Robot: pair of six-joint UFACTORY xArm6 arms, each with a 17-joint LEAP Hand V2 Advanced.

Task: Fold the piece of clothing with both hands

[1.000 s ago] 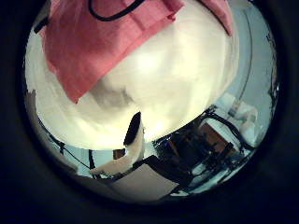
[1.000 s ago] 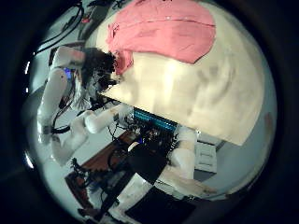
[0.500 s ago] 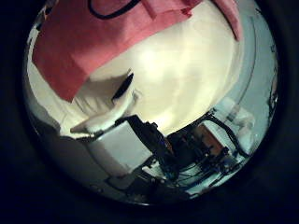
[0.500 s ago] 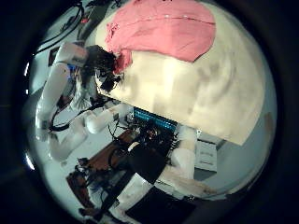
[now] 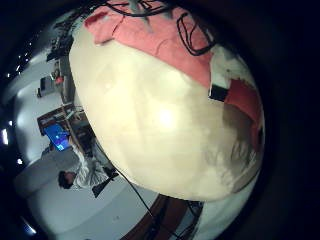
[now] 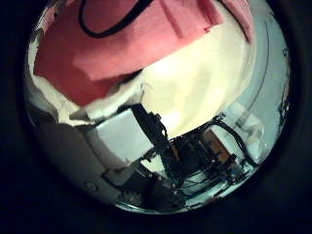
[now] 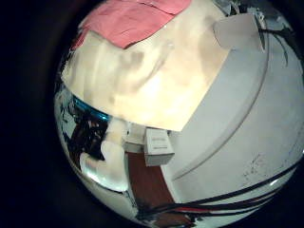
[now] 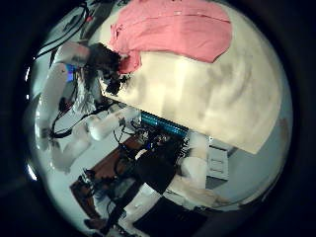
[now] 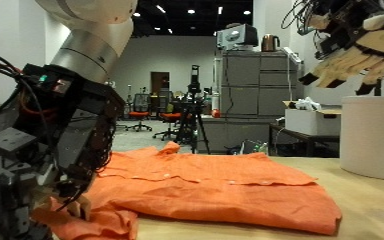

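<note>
One orange garment (image 9: 212, 188) lies spread on the counter (image 9: 365, 218), soft, light and likely to slump, so its edges suit pinching. The left hand (image 9: 52, 150) has fingers curled into its near edge; the right hand (image 9: 359, 50) hangs above, relaxed, empty.

We see the table (image 7: 180, 81) from above, its pale top filling much of this view. The piece of clothing (image 7: 128, 17) lies spread on the table's far part, well away from the near edge. Past that edge, a small white box (image 7: 158, 144) sits below.
</note>
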